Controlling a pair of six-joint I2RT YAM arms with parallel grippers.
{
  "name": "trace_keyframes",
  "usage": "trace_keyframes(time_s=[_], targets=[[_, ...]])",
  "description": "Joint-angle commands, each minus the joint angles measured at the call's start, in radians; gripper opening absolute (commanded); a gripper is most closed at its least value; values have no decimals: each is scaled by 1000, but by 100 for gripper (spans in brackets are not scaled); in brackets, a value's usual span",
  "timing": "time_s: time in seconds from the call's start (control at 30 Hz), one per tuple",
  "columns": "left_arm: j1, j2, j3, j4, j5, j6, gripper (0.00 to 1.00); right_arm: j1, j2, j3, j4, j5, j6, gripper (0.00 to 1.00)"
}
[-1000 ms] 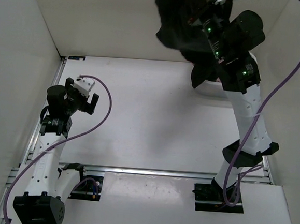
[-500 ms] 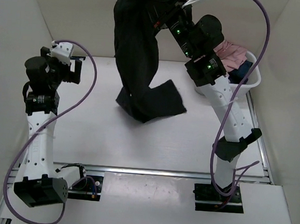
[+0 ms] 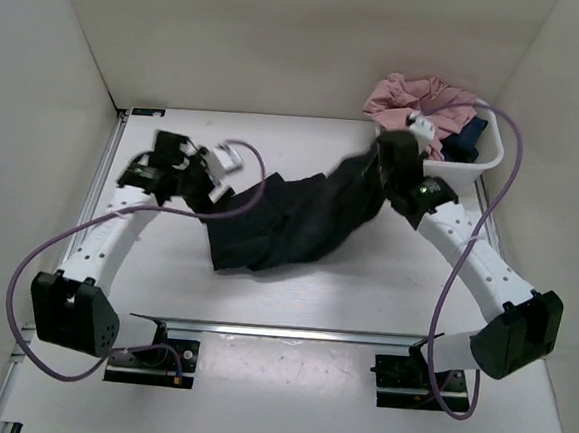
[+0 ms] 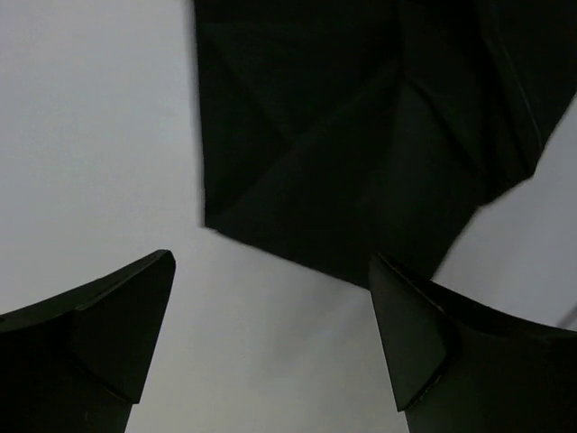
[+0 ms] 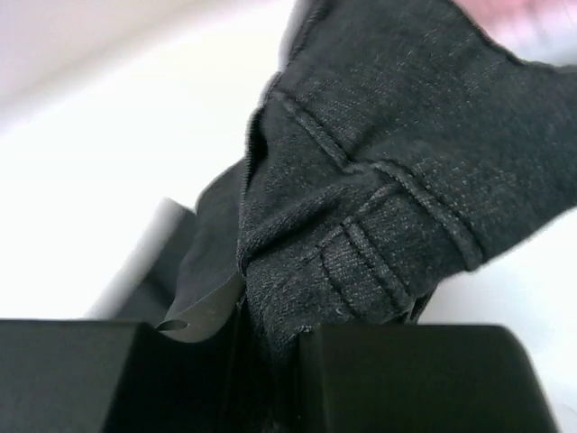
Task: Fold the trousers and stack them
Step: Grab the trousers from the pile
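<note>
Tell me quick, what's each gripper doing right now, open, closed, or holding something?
Left gripper: open, holding nothing.
Right gripper: closed on the trousers.

A white table [image 3: 303, 303] seen from above. Black trousers [image 3: 284, 226] lie crumpled across its centre, bunched toward 8 o'clock and stretching toward 2 o'clock. A white basket [image 3: 464, 167] stands at the 1 o'clock corner.

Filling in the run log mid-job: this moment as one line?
trousers: crumpled on table, unfolded | right gripper: shut on trousers | left gripper: open above trousers' edge, no grip
</note>
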Motion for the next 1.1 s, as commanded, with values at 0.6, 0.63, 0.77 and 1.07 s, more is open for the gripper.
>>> trace_keyframes(time_s=[0.6, 0.63, 0.77, 1.07], targets=[[-388, 417, -276, 285, -454, -64, 14, -59, -305, -520, -225, 127, 110, 96], [-388, 417, -256, 285, -454, -77, 14, -71, -321, -548, -203, 113, 110, 94], [-379, 371, -199, 212, -442, -58, 14, -199, -348, -665, -140, 3, 137, 77], [-343, 184, 11, -96, -444, 132, 14, -390, -267, -711, 137, -375, 39, 69]])
